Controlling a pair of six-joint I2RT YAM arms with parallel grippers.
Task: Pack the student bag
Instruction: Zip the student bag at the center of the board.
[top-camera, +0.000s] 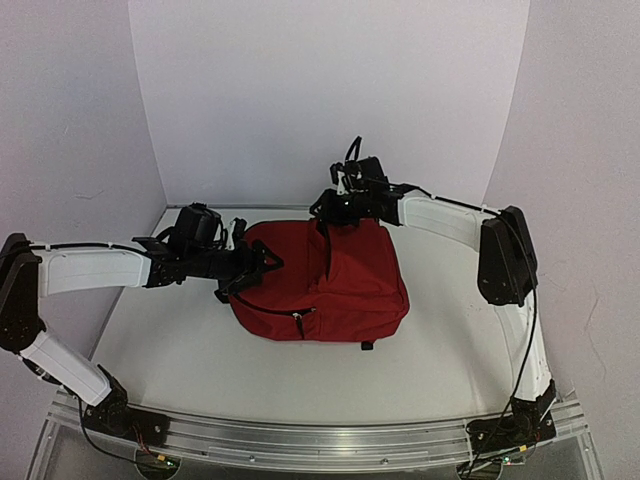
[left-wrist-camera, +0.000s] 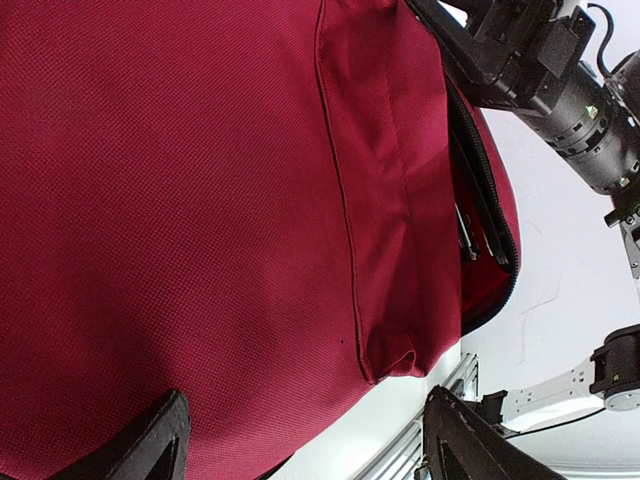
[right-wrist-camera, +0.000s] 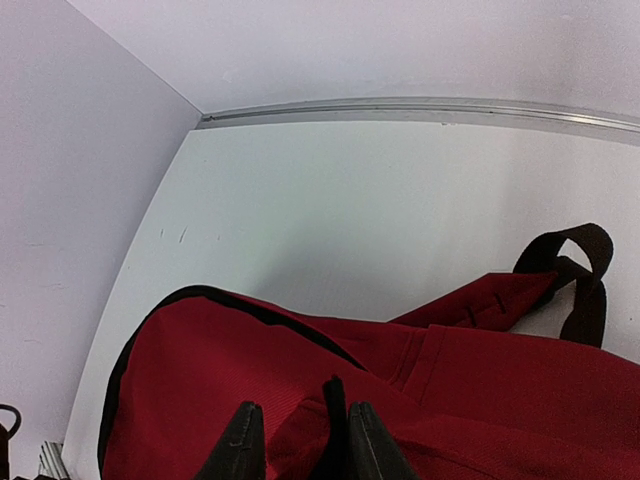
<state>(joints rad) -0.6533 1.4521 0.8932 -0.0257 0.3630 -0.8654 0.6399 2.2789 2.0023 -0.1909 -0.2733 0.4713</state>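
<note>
The dark red student bag (top-camera: 330, 280) lies flat in the middle of the white table, front pocket zipper toward the near edge. My left gripper (top-camera: 252, 268) is open at the bag's left side; in the left wrist view (left-wrist-camera: 310, 445) its wide-spread fingers (left-wrist-camera: 160, 445) frame red fabric (left-wrist-camera: 200, 200) and hold nothing. My right gripper (top-camera: 328, 210) is at the bag's far top edge. In the right wrist view (right-wrist-camera: 300, 450) its fingers (right-wrist-camera: 240, 445) pinch a raised fold of the bag (right-wrist-camera: 300, 400) with black trim. The main zipper opening (left-wrist-camera: 480, 220) gapes, with dark contents inside.
A black strap loop (right-wrist-camera: 580, 270) is attached to the bag's far edge. White walls enclose the table on the left, back and right. An aluminium rail (top-camera: 320, 440) runs along the near edge by the arm bases. The right arm (left-wrist-camera: 540, 70) hangs over the bag's opening.
</note>
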